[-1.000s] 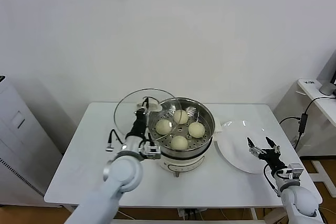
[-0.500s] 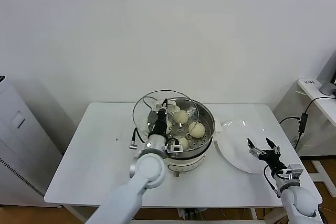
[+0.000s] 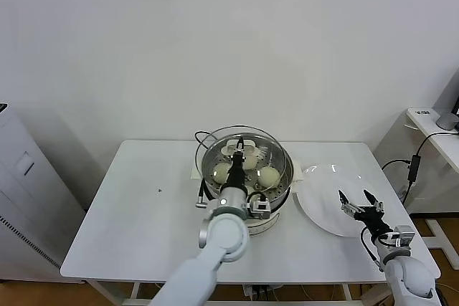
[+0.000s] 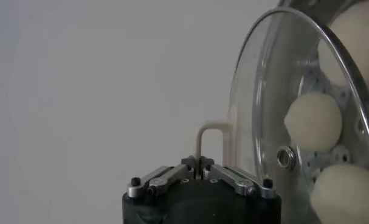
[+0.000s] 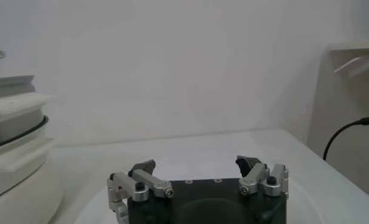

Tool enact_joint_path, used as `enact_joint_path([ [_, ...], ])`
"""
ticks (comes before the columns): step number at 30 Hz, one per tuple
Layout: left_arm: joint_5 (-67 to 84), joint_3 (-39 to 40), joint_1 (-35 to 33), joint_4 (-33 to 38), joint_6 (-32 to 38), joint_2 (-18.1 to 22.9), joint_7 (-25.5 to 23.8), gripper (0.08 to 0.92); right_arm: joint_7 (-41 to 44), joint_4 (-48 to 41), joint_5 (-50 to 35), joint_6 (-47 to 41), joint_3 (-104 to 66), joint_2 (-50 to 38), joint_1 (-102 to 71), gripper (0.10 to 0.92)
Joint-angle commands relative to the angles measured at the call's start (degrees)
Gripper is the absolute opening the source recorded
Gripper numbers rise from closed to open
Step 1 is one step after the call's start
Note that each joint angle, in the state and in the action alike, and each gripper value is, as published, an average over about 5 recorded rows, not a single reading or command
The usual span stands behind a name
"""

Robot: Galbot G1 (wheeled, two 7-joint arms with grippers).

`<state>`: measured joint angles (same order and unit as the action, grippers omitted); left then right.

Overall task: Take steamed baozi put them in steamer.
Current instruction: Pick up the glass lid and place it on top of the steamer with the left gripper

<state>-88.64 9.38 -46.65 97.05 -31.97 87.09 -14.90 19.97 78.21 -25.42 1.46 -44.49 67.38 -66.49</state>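
Observation:
The steamer (image 3: 285, 165), a shiny steel basket on a white cooker base, stands mid-table. Cream-white steamed baozi (image 3: 267, 176) lie on its perforated floor and show through the glass in the left wrist view (image 4: 312, 120). My left gripper (image 3: 237, 150) is shut on the white handle (image 4: 211, 131) of a round glass lid (image 3: 212, 142), which hangs over the basket and covers most of its mouth. My right gripper (image 3: 361, 201) hovers open and empty over a white plate (image 3: 321, 209) to the right of the steamer.
A black cord (image 3: 203, 136) runs behind the steamer. The cooker base (image 5: 17, 164) shows at the edge of the right wrist view. A side table with cables (image 3: 414, 166) stands off the table's right end, and a grey cabinet (image 3: 21, 177) at far left.
My left gripper has carried the glass lid rightwards, from beside the steamer's left side to over the basket. The right gripper has stayed still.

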Motion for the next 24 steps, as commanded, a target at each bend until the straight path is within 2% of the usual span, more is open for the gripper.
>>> enact_joint_path([
  [1,-5.3,-0.5,-1.7,-0.7,0.3,4.5,-0.2,0.101,0.1,-0.2,-0.1,0.1,-0.1,0.0,0.0,0.823],
  [12,-7.5,-1.5,-3.7,-1.8,1.0,6.9,0.0,0.101,0.4,-0.4,0.0,0.2,-0.2,0.3,0.0,0.823],
  [24,-7.8,-1.9,-4.0,-3.2,1.2,7.8,0.5,0.101,0.7,-0.9,-0.1,0.4,-0.6,0.4,-0.1,0.823],
])
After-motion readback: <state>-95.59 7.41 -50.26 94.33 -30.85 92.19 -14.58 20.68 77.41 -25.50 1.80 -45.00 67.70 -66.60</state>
